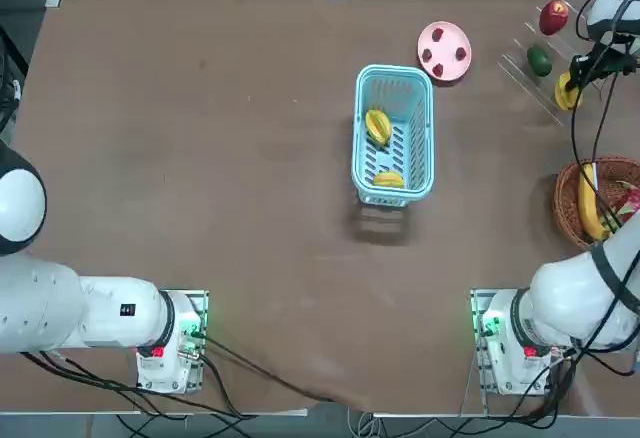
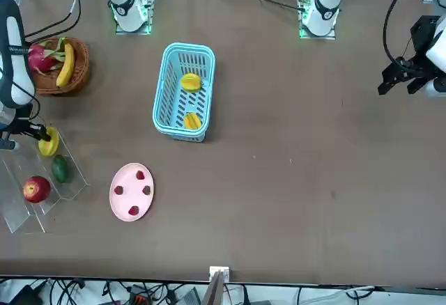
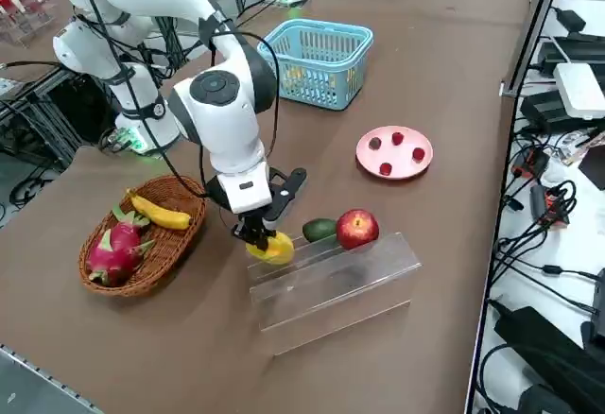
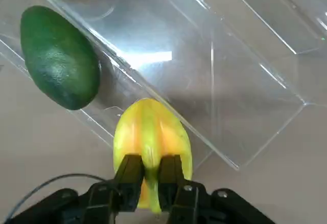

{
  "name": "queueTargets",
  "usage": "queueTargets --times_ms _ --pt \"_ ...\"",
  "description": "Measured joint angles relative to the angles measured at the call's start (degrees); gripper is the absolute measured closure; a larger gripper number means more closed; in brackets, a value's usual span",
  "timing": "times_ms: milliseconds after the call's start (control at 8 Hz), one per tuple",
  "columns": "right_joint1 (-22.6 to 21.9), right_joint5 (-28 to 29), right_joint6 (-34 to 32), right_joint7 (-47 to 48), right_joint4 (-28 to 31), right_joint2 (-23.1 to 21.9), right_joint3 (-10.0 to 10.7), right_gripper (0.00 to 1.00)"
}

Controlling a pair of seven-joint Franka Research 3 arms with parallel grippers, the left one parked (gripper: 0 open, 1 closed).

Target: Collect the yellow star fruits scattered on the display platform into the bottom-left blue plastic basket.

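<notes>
The right gripper (image 4: 149, 175) has its two fingers (image 4: 129, 175) pinched onto the near end of the last star fruit (image 4: 152, 147), the pads pressed against a ridge on either side, so the fruit looks gripped rather than merely touched. That fruit sits at the front lip of the clear display platform (image 3: 331, 282), at the end of the rack nearest the wicker basket (image 3: 142, 239), with an avocado (image 4: 59, 58) just beside it on the same low step and a red apple (image 3: 356, 228) beyond that. The rack stands at the table's far corner on the robot's right. The wicker basket, holding a banana (image 3: 159, 213) and a dragon fruit (image 3: 113, 251), lies near it along the right edge. The other two star fruits (image 1: 378, 126) already lie inside the blue plastic basket (image 1: 393, 134), which sits toward the middle of the table, with a pink plate (image 1: 444, 50) of small red fruits between it and the rack. So the job looks two-thirds done, and this is the grasp on the third fruit. The next move, I'd say, calls for a straight lift clear of the step edge without nudging the avocado, then a carry across to the blue basket and a release low over its open top.
</notes>
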State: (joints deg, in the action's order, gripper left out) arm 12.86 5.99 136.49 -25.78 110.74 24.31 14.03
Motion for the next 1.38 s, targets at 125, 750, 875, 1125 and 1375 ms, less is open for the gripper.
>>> queueTargets --times_ms 125,750,875,1125,1375 --pt "0.0 0.0 0.0 0.0 0.0 0.0 0.0 0.79" --pt "-2.1 0.6 -25.5 2.5 -10.6 -4.2 -0.6 0.79" --pt "-5.4 0.6 -33.3 8.5 -12.7 -7.6 -0.8 0.81" --pt "-12.8 0.7 -45.1 22.5 -14.4 -13.6 -1.2 0.81" --pt "-23.3 1.0 -49.0 39.8 -14.3 -17.8 -1.6 0.81"
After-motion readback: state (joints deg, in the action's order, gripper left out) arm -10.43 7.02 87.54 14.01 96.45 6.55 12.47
